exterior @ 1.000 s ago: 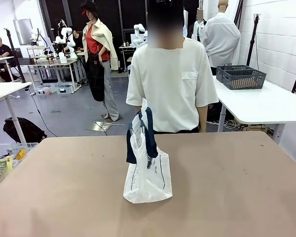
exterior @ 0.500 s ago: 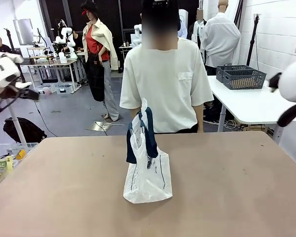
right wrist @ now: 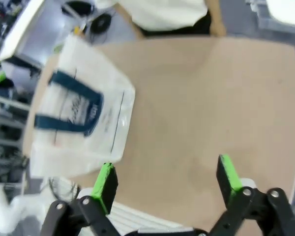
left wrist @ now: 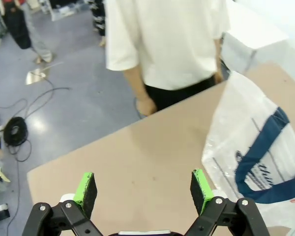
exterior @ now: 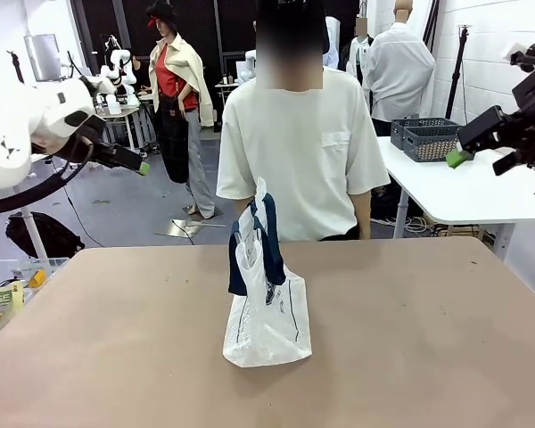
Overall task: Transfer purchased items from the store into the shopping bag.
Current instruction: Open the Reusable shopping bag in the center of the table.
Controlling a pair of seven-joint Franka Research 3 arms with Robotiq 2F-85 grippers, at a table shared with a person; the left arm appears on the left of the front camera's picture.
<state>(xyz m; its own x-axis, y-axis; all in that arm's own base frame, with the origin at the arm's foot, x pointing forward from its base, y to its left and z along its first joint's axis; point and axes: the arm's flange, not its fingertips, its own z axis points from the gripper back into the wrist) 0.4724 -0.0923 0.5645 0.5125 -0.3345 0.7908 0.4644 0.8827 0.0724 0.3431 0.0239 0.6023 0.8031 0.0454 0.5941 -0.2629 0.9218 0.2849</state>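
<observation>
Both arms have swung further into the front view since half a second ago, when just their white bodies showed at the side edges; bag and person unchanged. Left claw [exterior: 135,164] now hangs high over the bench's left side, right claw [exterior: 468,152] high off the right side, both well above the bench [exterior: 428,339]. Left wrist view: left claw [left wrist: 143,189] has its jaws spread wide with nothing between the green pads [left wrist: 86,187], just bare bench [left wrist: 137,157] under it. Right wrist view: right claw [right wrist: 168,179] is the same, jaws wide apart and empty, looking down on the bench [right wrist: 201,98]. Shopping bag [exterior: 267,312] stands about mid-bench, a bit left of centre, upright but slumped, navy handles flopped down its front and the mouth looks mostly collapsed; it sits off to the side of each claw in the wrist views [left wrist: 255,147] [right wrist: 81,118], touching neither. Person [exterior: 303,152] stands at the far edge right behind the bag, one hand [left wrist: 146,105] hanging by the far edge, holding nothing that I can see. Clear tub [exterior: 4,290] with some packs sits just off the bench's left edge; can't tell if those are the goods. Step, as I judge it: the very start, approach only, nothing picked and nothing bagged. Next move likely calls for finding a pack to grab, and for one claw to lift a handle so the mouth opens, since a floppy bag won't take a drop-in otherwise.
</observation>
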